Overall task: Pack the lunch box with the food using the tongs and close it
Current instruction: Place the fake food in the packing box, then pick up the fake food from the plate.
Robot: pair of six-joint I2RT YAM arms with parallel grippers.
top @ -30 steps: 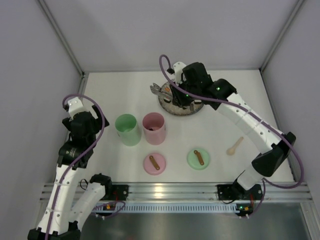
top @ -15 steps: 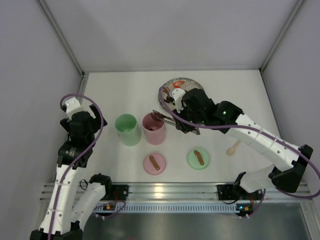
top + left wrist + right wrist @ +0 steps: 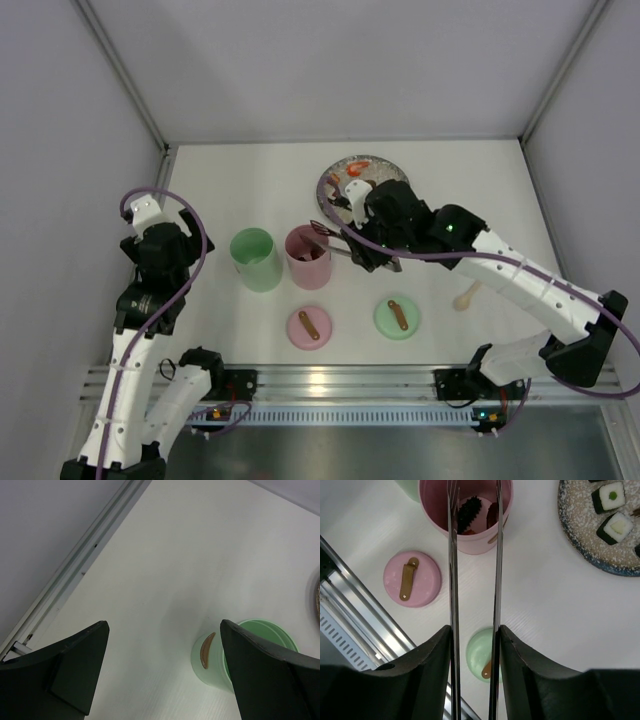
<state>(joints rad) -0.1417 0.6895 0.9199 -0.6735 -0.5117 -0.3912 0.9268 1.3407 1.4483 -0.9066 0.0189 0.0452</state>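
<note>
**A:** Your right pincer (image 3: 475, 640) is grasping the tongs (image 3: 452, 580), one pad on each arm. You've eased the squeeze, though: a second ago the arms were pinched closer, and now they run side by side with a gap.

**B:** A second ago you were also working over the far plate (image 3: 580, 540). Now the tongs reach over the mouth of the pink container (image 3: 470, 542), just left of the plate, and nothing shows between the arms.

**A:** So I'd judge that piece is dropped. You can see dark food pieces (image 3: 469, 511) lying inside the container.

**B:** You've more trips to make. Sushi rolls (image 3: 610, 497) are on the plate.

**A:** Nearer you, the pink lid (image 3: 412, 577) and green lid (image 3: 481, 655) lie on the tabletop (image 3: 545, 605), both off. Closing isn't begun.

**B:** Your left pincer (image 3: 165, 675) is released, spread wide, and hangs above the tabletop left of the green container (image 3: 212, 662). It holds nothing.
</note>
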